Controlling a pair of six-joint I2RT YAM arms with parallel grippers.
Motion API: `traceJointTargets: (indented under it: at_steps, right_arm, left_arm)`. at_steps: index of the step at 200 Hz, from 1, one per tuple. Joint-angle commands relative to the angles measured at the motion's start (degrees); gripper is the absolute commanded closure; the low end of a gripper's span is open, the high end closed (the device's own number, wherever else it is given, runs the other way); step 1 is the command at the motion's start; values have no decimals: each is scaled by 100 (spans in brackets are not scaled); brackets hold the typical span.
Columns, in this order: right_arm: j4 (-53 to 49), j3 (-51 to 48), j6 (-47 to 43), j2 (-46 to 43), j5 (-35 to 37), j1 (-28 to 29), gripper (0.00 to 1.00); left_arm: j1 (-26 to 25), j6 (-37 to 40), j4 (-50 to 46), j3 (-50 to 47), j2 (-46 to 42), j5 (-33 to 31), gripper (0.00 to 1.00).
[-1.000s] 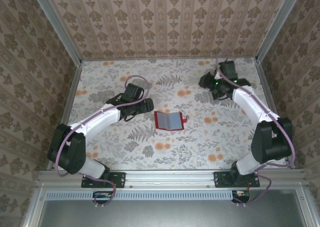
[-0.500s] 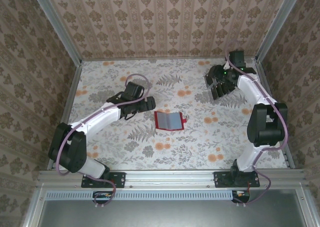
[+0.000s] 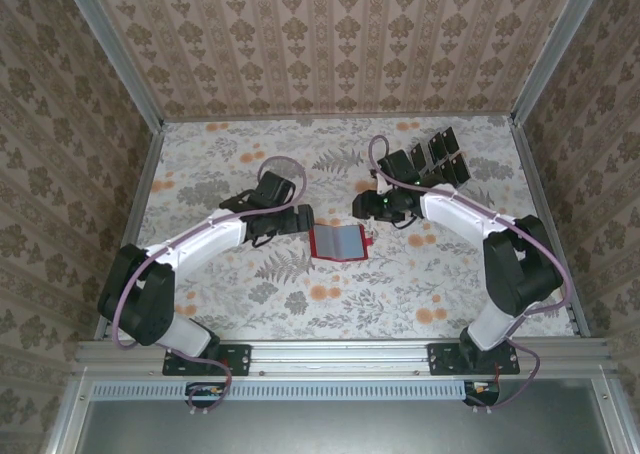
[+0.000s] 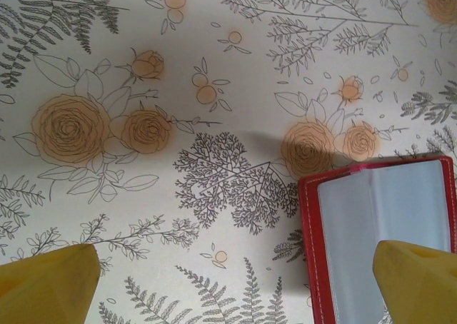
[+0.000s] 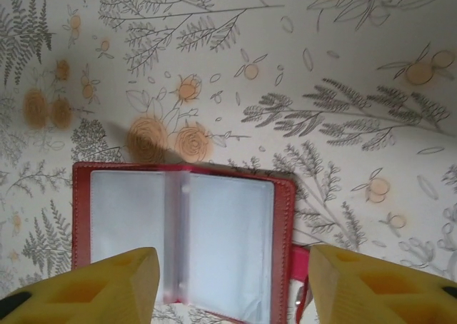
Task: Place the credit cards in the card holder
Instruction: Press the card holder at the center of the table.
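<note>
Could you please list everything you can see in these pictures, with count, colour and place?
wallet: one, red with a greyish-blue inside, lying open in the middle of the table.
cards: several, black, in two rows at the far right of the table; exact number hard to tell.
table: one, pale with a floral print, under everything.
walls: three, beige patterned, around the table.
left gripper: one, yellow fingertips, open, just left of the wallet.
right gripper: one, yellow fingertips, open, by the wallet's far right corner.
</note>
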Motion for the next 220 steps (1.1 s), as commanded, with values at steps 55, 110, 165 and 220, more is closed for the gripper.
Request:
traceJointTargets:
  at_steps: [55,110,165,220]
  right_arm:
    - [564,-182,558,259,-56,906,83]
    - [635,-25,676,706,-83,1338,95]
    - [749,262,828,1262,-182,1587,97]
    - [1087,329,1155,1805,-424,1626,94]
  left_arm:
    - [-174,7,-346,-263,-181,-543,0]
    - [-12,-379,-728,-431,-343,-906,0]
    - [59,-426,-590,-483,-367,-835,0]
    - [54,-409,-427,-481,-276,-678,0]
